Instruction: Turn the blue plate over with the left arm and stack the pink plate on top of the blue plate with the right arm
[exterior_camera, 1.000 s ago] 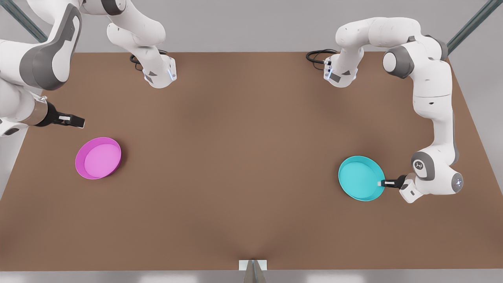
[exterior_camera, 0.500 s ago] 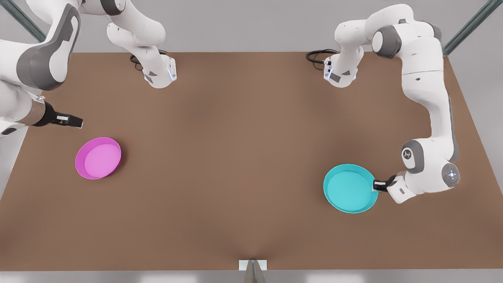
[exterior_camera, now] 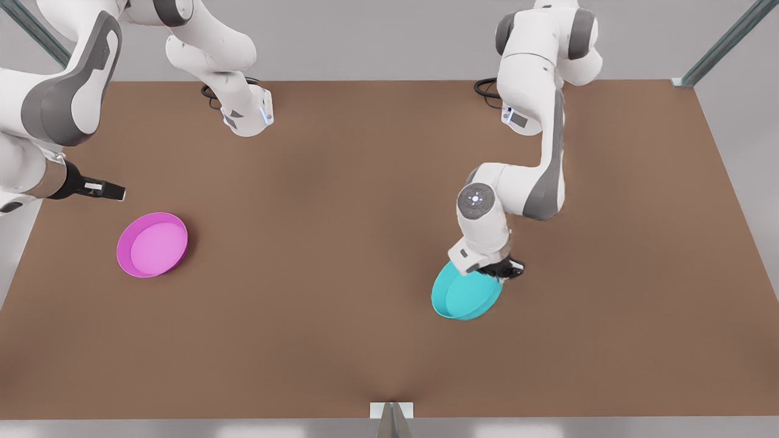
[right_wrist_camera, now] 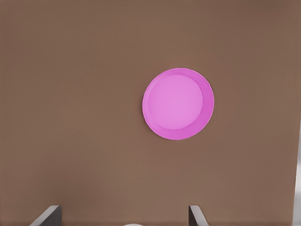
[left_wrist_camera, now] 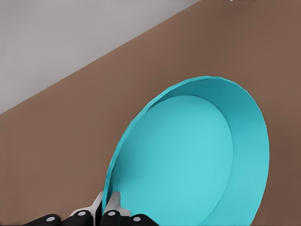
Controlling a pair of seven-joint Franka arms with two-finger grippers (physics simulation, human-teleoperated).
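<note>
Blue plate [exterior_camera: 465, 296] looks stiff, thin-walled & light, prob. slick. The low rim is the only real handle, so a pinch across the rim edge is the way to take it. Left gripper [exterior_camera: 500, 271] is clamped on that rim [left_wrist_camera: 109, 202], plate tilted up off the table [exterior_camera: 341, 243], right of centre in the front view.

Vs 0.5 s ago: the left arm has swung inward, plate carried toward the middle & tipped from flat to steep.

Pink plate [exterior_camera: 153, 244] sits flat at the front view's left, unmoved. Right gripper [exterior_camera: 112, 192] waits near it, fingers spread wide, w/ nothing held.
</note>
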